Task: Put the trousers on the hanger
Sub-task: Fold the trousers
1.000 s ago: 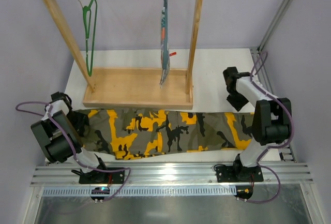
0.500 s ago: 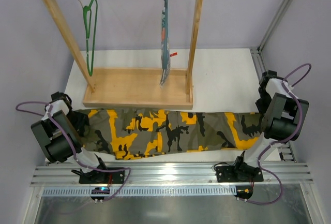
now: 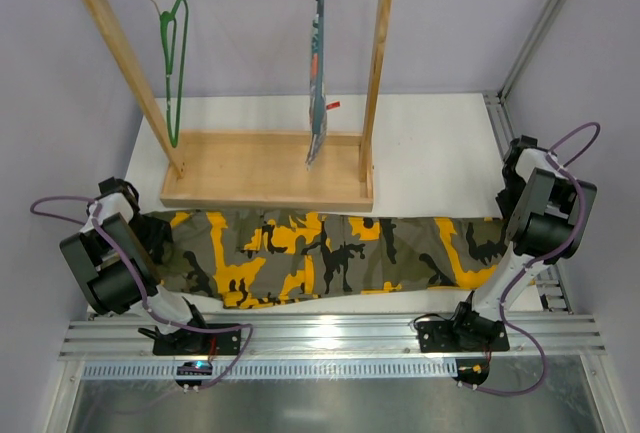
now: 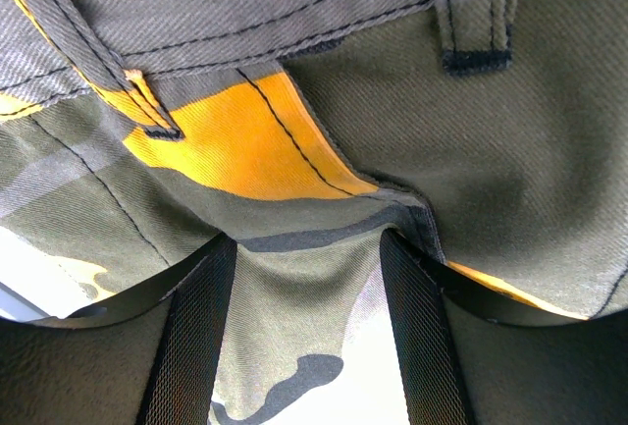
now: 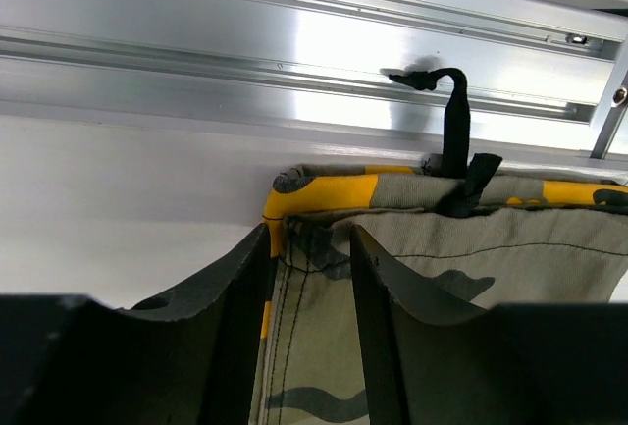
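Note:
The camouflage trousers (image 3: 320, 253) lie flat across the near part of the table, waist to the left. The green hanger (image 3: 172, 63) hangs on the left of the wooden rail. My left gripper (image 3: 140, 228) is at the waist end. In the left wrist view it (image 4: 306, 248) is open, with fabric (image 4: 294, 150) tented between the fingers. My right gripper (image 3: 510, 208) is at the leg end. In the right wrist view it (image 5: 309, 239) is open and straddles the hem corner (image 5: 324, 189).
A wooden rack (image 3: 260, 168) stands behind the trousers. A grey-blue hanger with a striped cloth (image 3: 319, 73) hangs on it. Aluminium rails (image 3: 330, 338) run along the near edge. They also show past the hem in the right wrist view (image 5: 294, 62).
My right arm has swung out from the back of the table to the right end of the trousers. The left arm and the trousers have not moved.

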`<state>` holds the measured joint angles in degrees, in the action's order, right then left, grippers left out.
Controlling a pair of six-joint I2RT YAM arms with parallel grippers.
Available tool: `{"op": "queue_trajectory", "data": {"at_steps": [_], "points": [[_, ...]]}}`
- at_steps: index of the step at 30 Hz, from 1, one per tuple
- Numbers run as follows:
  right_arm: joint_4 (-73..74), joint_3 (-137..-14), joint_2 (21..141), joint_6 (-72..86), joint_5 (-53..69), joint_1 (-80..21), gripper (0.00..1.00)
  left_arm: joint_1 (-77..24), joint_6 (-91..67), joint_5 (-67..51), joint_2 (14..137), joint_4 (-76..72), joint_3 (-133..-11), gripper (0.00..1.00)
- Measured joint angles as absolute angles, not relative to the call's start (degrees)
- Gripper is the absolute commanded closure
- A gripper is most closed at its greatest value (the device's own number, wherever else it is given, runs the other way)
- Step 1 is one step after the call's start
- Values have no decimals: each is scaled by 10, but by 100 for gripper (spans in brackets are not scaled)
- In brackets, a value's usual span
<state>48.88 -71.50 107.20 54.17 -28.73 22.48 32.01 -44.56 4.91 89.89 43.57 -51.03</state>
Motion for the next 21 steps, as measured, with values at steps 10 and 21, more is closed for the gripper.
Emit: {"op": "queue_trajectory", "data": {"at_steps": [10,21], "points": [[485,-715,1075,545,-300,225,96,320,-446,50,899,436,-510,39],[530,-740,1075,568,-360,225,96,320,-446,51,899,436,-510,39]]}}
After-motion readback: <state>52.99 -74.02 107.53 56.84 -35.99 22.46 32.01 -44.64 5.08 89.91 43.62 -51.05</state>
